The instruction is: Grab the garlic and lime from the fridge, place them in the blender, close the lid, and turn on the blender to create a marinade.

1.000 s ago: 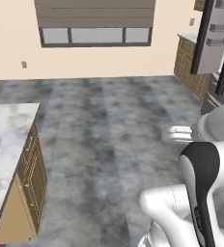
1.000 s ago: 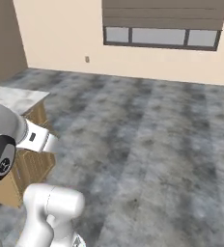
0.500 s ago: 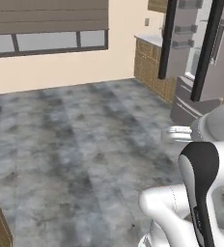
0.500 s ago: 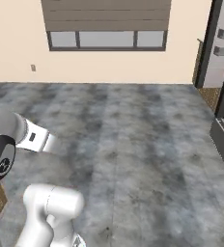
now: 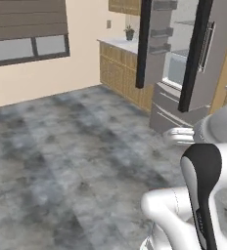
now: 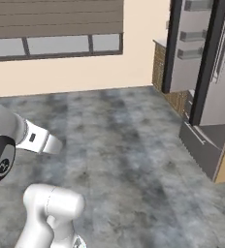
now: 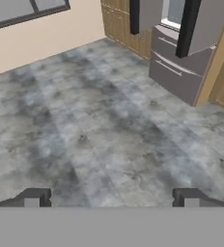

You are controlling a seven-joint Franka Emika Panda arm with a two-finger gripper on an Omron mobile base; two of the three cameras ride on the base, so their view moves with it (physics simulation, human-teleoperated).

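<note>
Now the fridge [image 5: 184,73] stands ahead and to the right with both dark doors swung open, and from the left base view you can see grey door shelves on the left-hand door and a pale interior between the two panels. A long silver handle [image 5: 207,46] runs down the right-hand door. Below the doors, the grey lower drawers [image 5: 171,110] sit closed, each with a thin bar pull. In the right base view the fridge [image 6: 206,63] fills the upper right, doors open toward the room, with a wooden cabinet side beside it at the right edge. Left of the fridge, wooden cabinets [image 5: 120,73] run along the wall under a pale countertop, and a small potted plant [image 5: 129,33] sits on that top near the corner. A window with a dark blind [image 6: 56,29] spans the beige back wall. The grey mottled floor [image 7: 94,125] stretches wide between the robot and the fridge. Down at the bottom of the hand view, the gripper [image 7: 111,198] hangs over bare floor, its fingers [image 7: 34,198] spread wide apart with nothing between them.
</note>
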